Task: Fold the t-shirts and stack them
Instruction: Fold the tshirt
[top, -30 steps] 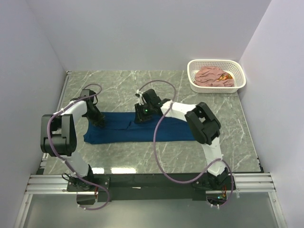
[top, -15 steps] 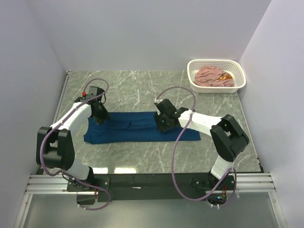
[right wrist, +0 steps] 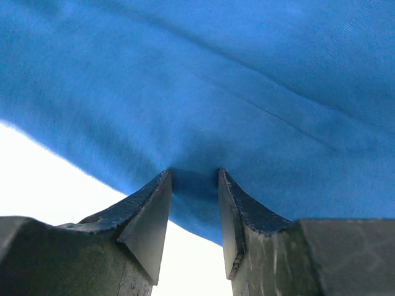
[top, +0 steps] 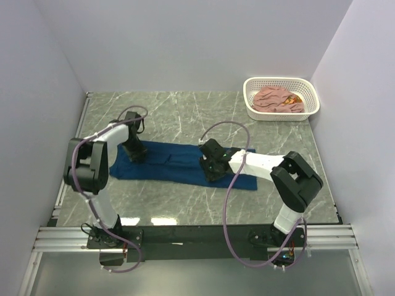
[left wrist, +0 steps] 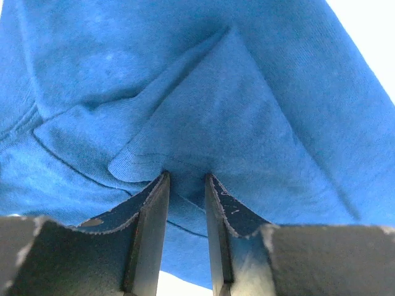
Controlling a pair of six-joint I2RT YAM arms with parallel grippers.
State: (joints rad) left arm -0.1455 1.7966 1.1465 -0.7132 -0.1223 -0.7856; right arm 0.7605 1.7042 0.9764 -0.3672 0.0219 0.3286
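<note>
Left end effector and right end effector, two in all, each part open and pressing on the navy t-shirt; only the wrist views reveal the gap. Top view alone shows that shirt stretched long across the bench, plus one pink t-shirt bundled in one white basket, far right corner.

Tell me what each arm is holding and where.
Neither holds anything; both press on the navy t-shirt: left gripper a fold near its left end, right gripper an edge near the middle.
</note>
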